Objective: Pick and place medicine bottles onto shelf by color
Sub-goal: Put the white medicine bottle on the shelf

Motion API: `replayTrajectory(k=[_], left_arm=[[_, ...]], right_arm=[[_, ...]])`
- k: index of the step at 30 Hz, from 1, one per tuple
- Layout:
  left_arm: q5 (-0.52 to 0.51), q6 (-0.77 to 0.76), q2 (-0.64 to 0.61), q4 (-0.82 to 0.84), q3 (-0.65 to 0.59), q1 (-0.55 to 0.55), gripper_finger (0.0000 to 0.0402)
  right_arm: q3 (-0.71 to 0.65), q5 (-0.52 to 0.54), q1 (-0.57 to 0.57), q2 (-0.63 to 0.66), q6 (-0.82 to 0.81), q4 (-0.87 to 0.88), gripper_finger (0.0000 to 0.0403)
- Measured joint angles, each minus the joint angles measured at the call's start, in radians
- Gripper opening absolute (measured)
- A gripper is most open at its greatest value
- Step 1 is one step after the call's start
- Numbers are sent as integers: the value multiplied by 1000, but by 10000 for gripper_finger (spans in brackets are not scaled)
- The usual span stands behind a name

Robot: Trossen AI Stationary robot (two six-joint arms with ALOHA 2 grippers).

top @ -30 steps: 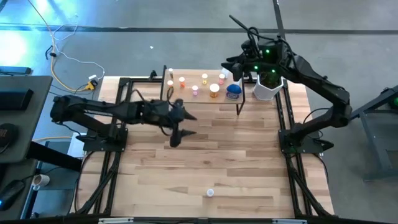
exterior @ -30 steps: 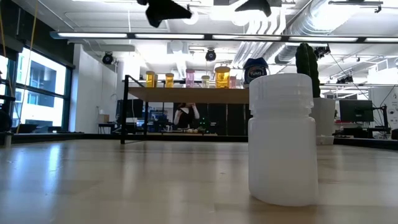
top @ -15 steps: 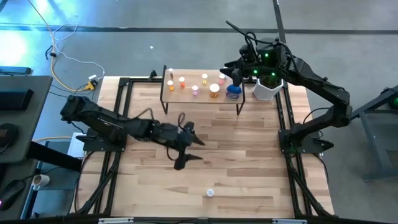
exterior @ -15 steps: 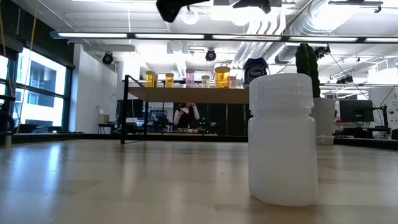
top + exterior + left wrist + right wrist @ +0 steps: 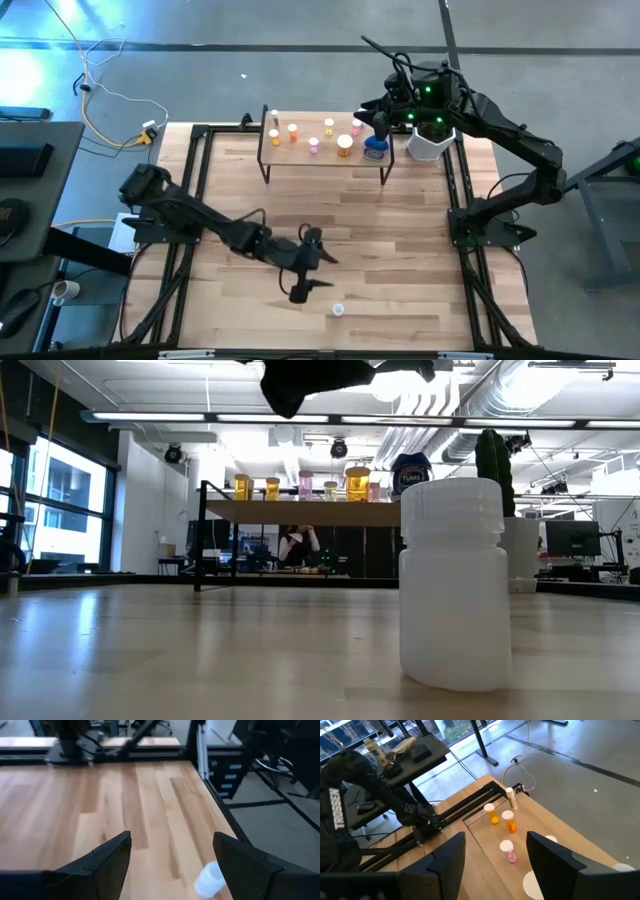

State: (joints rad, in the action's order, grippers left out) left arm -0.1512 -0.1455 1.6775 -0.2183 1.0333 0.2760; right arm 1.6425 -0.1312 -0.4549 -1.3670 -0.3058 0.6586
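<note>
Table (image 5: 400, 240): big slatted wood top w/ black frame rails down both sides.

L arm (image 5: 200, 215) reaches from the left edge diagonally toward the near-centre of the table. R arm (image 5: 510, 130) comes from the right side and bends back over the far right end of the shelf.

Shelf (image 5: 325, 160): low light-wood board on thin black legs, at the far edge of the table, centre. In the low view it shows as a raised board (image 5: 300, 512) w/ bottles in a row on top.

Cactus pot (image 5: 428, 142): white, just beside the shelf's right end.

L gripper (image 5: 305, 275): above the near-centre boards, fingers spread wide, nothing between them. In the L wrist view both fingers (image 5: 100, 865) frame bare wood, w/ the white bottle just inside the far one.

R gripper (image 5: 378, 125): hovering over the shelf's right end, above the blue jar; fingers (image 5: 445, 860) parted, nothing held.

Blue jar (image 5: 375, 148): squat, on the shelf's right end.

White bottle (image 5: 338, 310): alone on the table near the front edge, upright, near the L gripper but apart from it. Fills the foreground in the low view (image 5: 452, 582).

Small bottles (image 5: 310, 135): orange, pink, yellowish, scattered along the shelf, left of the jar. Exact count can't tell.
</note>
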Motion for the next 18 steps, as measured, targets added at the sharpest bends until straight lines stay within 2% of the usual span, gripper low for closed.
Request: replayTrajectory(k=[12, 18], left_arm=[[13, 0, 207, -163, 0, 67, 268], [36, -1, 299, -296, 2, 89, 268]], right_arm=[[0, 7, 0, 0, 1, 4, 201], [0, 8, 0, 0, 19, 9, 201]])
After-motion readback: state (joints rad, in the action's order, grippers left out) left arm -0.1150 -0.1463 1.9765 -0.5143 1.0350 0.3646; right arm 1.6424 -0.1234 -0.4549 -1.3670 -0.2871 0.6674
